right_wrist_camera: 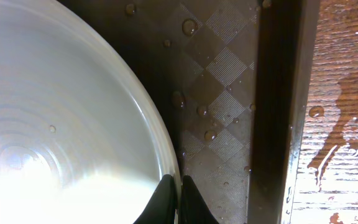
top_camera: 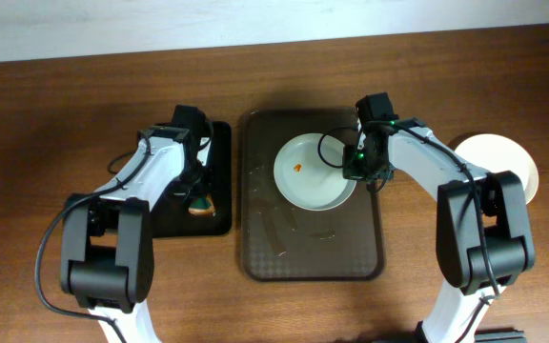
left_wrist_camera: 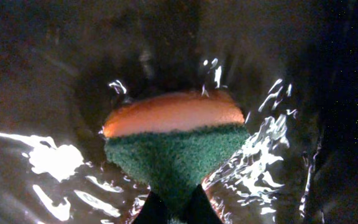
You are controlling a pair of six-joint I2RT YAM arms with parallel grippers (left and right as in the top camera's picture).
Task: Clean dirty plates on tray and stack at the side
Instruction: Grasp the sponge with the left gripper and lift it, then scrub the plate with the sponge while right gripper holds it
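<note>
Worktop: brown wood (top_camera: 65, 95); everything I handle sits on it.
Tray: the large dark brown tray (top_camera: 313, 262) lies mid-worktop between my two arms, its long axis running near to far. Its patterned floor is wet.
Black tray: smaller and narrower (top_camera: 221, 143), just left of the brown one, under my left arm.
Dirty plate: one white plate (top_camera: 315, 191) lies flat in the far half of the tray.
Side plate: a pale plate (top_camera: 508, 157) sits on bare wood right of the tray, well apart from it. I cannot tell whether more than one is stacked there.
Right claw: my right claw (right_wrist_camera: 179, 202) is at the dirty plate's right rim. Its fingers are closed to a thin slit and the rim runs straight into that slit, so I judge I am pinching the edge.
Left claw: my left claw (left_wrist_camera: 178, 210) is closed on the narrow end of the sponge, low over the black tray.
Sponge: green scouring face towards the camera, orange body behind (left_wrist_camera: 176, 143), its long axis lying across my fingers.
Smear: a small orange mark (top_camera: 298, 169), left of the plate's centre.
Deciding relation: the smear lies on the far side of the plate from my right claw, and to the right of my sponge. My left arm has the sponge, so I judge the wipe is its job, reaching rightwards over the tray's left rim while the right claw steadies the plate.
Drops: water beads (right_wrist_camera: 189, 26) dot the tray beside the rim.
</note>
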